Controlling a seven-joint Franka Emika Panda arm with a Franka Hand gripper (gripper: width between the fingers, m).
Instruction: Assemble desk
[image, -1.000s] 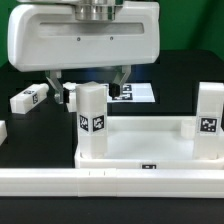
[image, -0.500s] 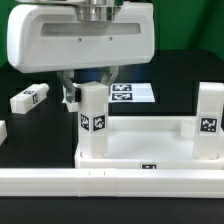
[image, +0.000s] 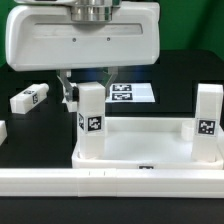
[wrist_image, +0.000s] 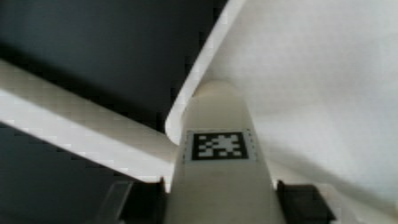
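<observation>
Wrist view has the leg (wrist_image: 217, 120) running straight between the fingers (wrist_image: 134, 208) of the hand (wrist_image: 214, 206), whose dark pads we read as pressed against its two flat sides, so the hand is clamped on the leg near its top. In the exterior view the leg stands upright at the corner of the tabletop (image: 145, 143) on the exterior view's left. We cannot tell whether its foot is fully home in the socket. It looks like hard white plastic, which we judge light, stiff and fairly slick. The square section gives parallel faces that suit a pinch. We would hold it high on the plain sides, leaving the foot free. A second leg (image: 208, 120) stands at the opposite corner, and a loose leg (image: 30, 98) lies on the table (image: 40, 135), well apart
</observation>
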